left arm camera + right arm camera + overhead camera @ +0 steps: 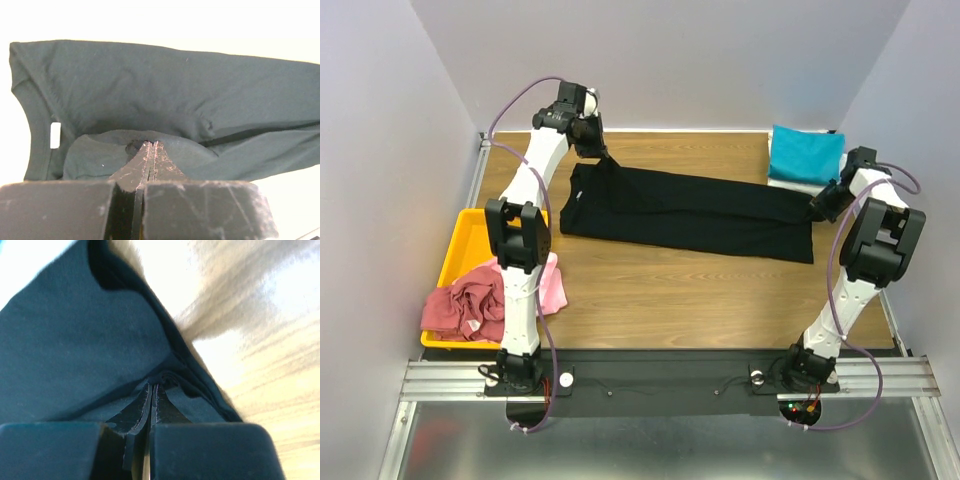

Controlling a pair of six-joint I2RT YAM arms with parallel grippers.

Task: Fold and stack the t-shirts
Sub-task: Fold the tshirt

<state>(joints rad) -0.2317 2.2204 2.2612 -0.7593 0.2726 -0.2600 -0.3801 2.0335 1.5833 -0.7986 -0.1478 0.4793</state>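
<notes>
You have five t-shirts in view: one black t-shirt (690, 210), one teal t-shirt (805, 153), one white t-shirt (788, 183) of which you see only an edge, one pink t-shirt (553, 285) and one dusty red t-shirt (465, 305). You can count one yellow tray (460, 240) and one bench (670, 300). There are two arms, and with them two end effectors: one left end effector (610, 160) and one right end effector (813, 210).

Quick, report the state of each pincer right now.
Left pincer: closed, pinching the black t-shirt at its left end.
Right pincer: closed, pinching the same shirt's right end.
</notes>
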